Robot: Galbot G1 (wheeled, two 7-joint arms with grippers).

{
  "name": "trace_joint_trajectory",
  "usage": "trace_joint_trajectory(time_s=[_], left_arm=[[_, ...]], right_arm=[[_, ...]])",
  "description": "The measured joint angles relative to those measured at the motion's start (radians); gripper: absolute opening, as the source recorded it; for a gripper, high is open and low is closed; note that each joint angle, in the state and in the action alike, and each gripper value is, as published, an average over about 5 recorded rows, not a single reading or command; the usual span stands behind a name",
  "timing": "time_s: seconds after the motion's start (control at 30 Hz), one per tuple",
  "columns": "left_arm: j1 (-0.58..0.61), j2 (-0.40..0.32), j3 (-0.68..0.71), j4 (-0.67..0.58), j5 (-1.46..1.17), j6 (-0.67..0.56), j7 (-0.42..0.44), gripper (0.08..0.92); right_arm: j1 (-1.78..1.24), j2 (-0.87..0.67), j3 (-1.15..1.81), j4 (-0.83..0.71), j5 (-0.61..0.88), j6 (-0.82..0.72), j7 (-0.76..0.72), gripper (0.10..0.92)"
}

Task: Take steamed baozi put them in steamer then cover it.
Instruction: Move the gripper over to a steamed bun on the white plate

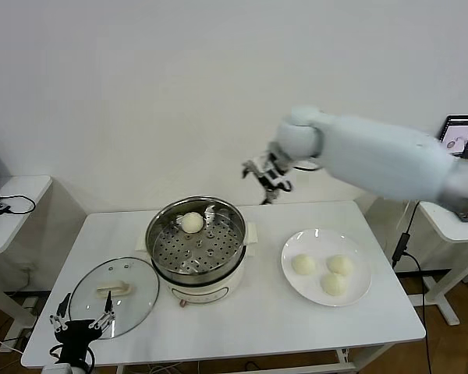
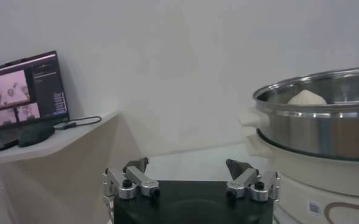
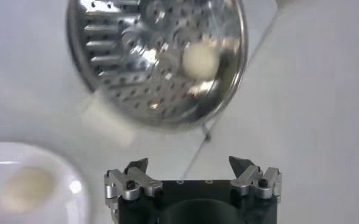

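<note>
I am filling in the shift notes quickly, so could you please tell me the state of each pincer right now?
Left pincer: open, empty, low beside the cover.
Right pincer: open, empty, raised behind the steamer.

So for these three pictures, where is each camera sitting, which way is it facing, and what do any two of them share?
Head view: high on the robot's head, looking forward and down at the white table; right arm raised behind the round shiny steel steamer, left gripper low by the clear glass lid.
Left wrist view: low, above the table, facing the back wall, steamer at the right edge; open left gripper shows.
Right wrist view: high, looking down into the steamer; open right gripper shows.
All share the steamer holding one cream-white bun.
</note>
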Motion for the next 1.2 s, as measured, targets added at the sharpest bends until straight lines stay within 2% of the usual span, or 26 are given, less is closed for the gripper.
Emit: trace_joint_trajectory(time_s=[0.23, 0.47, 1.2], left_arm=[[0.003, -0.001, 0.009, -0.001, 0.015, 0.001, 0.0, 0.823], [0.007, -0.004, 0.008, -0.005, 0.025, 0.002, 0.0, 0.823], [0.001, 0.002, -0.02, 0.015, 0.016, 0.002, 0.0, 0.823]], right_arm=[[-0.131, -0.178, 0.073, 0.083, -0.036, -0.06, 0.001, 0.823], [-0.278, -0.247, 0.151, 0.102, -0.095, -0.089, 0.005, 0.823], [-0.541, -0.161, 0.261, -0.018, -0.207, -0.108, 0.029, 0.82]])
